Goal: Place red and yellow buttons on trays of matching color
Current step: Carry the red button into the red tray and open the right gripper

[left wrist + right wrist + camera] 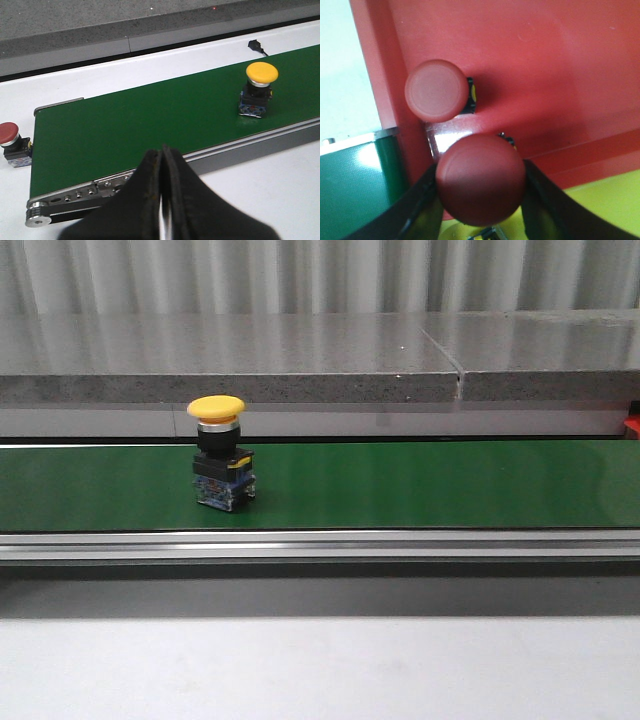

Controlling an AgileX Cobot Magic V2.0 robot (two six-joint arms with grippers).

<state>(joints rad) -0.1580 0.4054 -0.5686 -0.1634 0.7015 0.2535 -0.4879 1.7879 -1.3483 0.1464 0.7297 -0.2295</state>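
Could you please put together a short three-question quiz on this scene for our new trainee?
1. True or false: the yellow button stands upright on the green belt.
2. What does the right pincer hold? A) a yellow button B) a red button C) nothing
3. Fill in: off the end of the belt, in the left wrist view, a ____ button sits on the white table.

Key
1. True.
2. B: its jaws clamp a red button over the red tray, where another red button already sits.
3. Red: the stray red button. The left pincer is shut and empty.
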